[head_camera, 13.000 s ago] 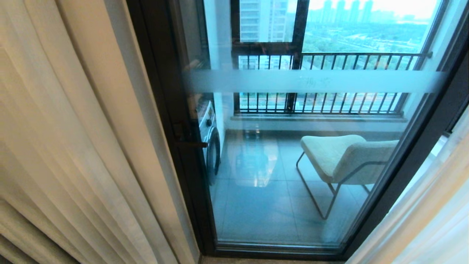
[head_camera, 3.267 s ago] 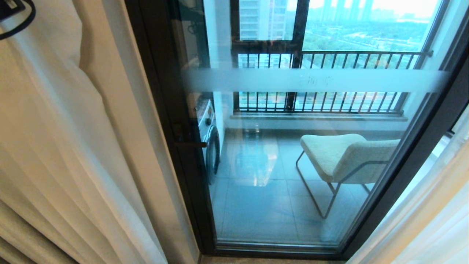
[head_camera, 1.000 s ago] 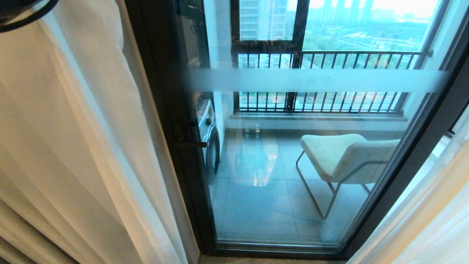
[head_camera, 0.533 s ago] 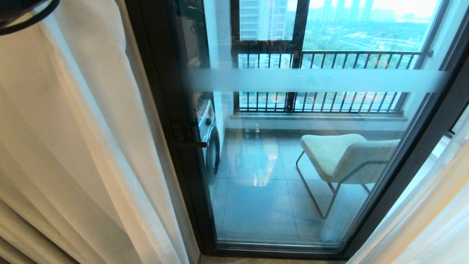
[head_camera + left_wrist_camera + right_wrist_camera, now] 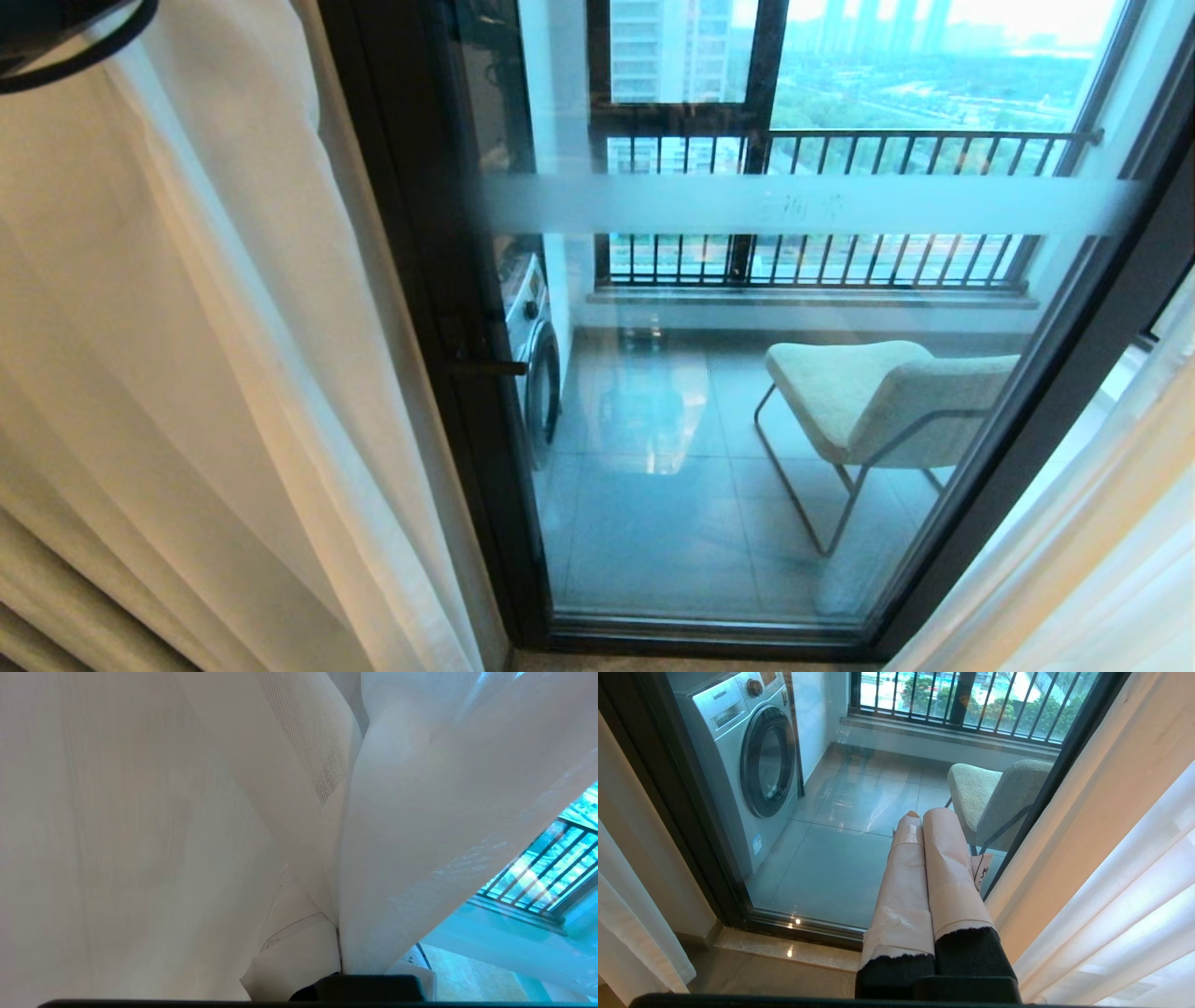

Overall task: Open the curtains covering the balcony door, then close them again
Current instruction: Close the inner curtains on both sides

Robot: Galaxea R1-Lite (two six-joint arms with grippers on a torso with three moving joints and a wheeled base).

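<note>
The curtains hang on both sides of the balcony door (image 5: 747, 420). On the left, a white sheer (image 5: 187, 327) is stretched smooth toward the dark door frame (image 5: 420, 233), with a heavier beige drape (image 5: 56, 597) behind it. My left gripper (image 5: 337, 942) is shut on a fold of this sheer (image 5: 420, 812), and the fabric drapes over its taped fingers (image 5: 299, 947). Only a black part of the left arm (image 5: 56, 37) shows in the head view. My right gripper (image 5: 924, 814) is shut and empty, held low in front of the glass beside the right curtains (image 5: 1111, 858).
The door glass has a frosted band (image 5: 803, 205) and a slim handle (image 5: 485, 367). Behind it stand a washing machine (image 5: 752, 751), a cream chair (image 5: 878, 401) and the outer railing (image 5: 840, 149). The right curtains (image 5: 1074, 560) fill the lower right corner.
Since the earliest frame the left sheer has been pulled out of its pleats toward the door frame, and my left arm has come into the top left corner. Nothing visibly moved in the last second.
</note>
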